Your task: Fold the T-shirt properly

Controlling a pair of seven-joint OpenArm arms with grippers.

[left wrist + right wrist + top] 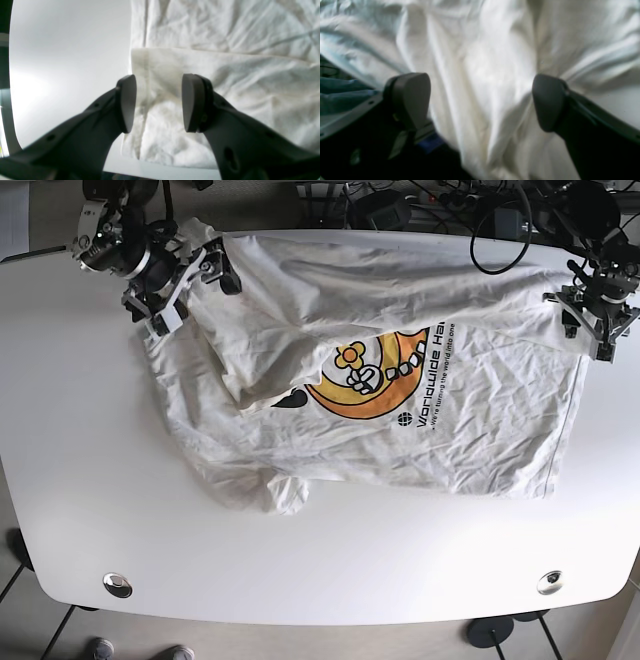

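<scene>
A white T-shirt [400,380] with an orange and yellow print [375,380] lies crumpled on the white table [80,460], print up. My left gripper [588,328] is partly open at the shirt's far right corner. In the left wrist view [158,102] its pads straddle the hemmed edge of the shirt [225,75]. My right gripper [188,285] is open over the bunched far left corner. In the right wrist view [480,100] its fingers stand wide apart with folds of the shirt [480,62] between them.
Black cables [490,220] and gear lie behind the table's far edge. Two round metal fittings [117,584] [549,582] sit near the front corners. Bare table shows to the left of and in front of the shirt. A table edge [150,170] shows close by in the left wrist view.
</scene>
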